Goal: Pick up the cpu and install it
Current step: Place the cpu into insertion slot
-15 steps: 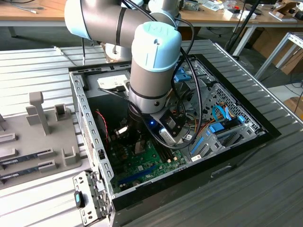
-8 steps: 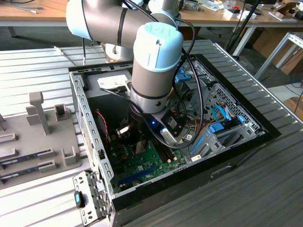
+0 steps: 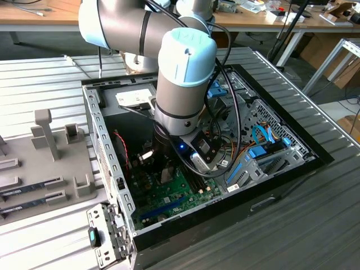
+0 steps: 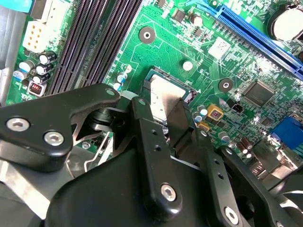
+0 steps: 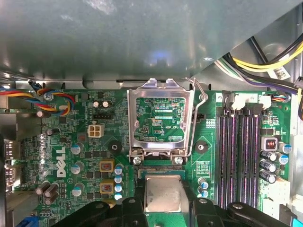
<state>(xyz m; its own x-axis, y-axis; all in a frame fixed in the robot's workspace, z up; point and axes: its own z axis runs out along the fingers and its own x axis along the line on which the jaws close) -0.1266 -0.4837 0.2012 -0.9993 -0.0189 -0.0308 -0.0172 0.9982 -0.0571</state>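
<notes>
The cpu (image 5: 162, 191) is a small square chip with a silvery top and thin green rim. It sits level between my two black fingers (image 5: 136, 204), directly over the open socket (image 5: 161, 169) on the green motherboard (image 5: 85, 104). My gripper (image 5: 162, 201) is shut on its two opposite edges. In the second wrist view the cpu (image 4: 161, 97) shows between the fingers (image 4: 142, 113) of the gripper (image 4: 163, 111), with the socket frame's corner beside it. The socket's metal load plate (image 5: 161, 118) stands flipped open and its lever (image 5: 201, 101) is raised. In the exterior view the gripper (image 3: 163, 166) is low inside the computer case (image 3: 95, 121).
Black memory slots (image 5: 241, 151) run beside the socket, and a long blue slot (image 4: 255, 33) lies further off. Coloured cables (image 5: 265, 61) and the case's metal wall (image 5: 118, 38) are close by. A grey fixture tray (image 3: 45, 163) with memory sticks (image 3: 34, 188) is at the exterior view's left.
</notes>
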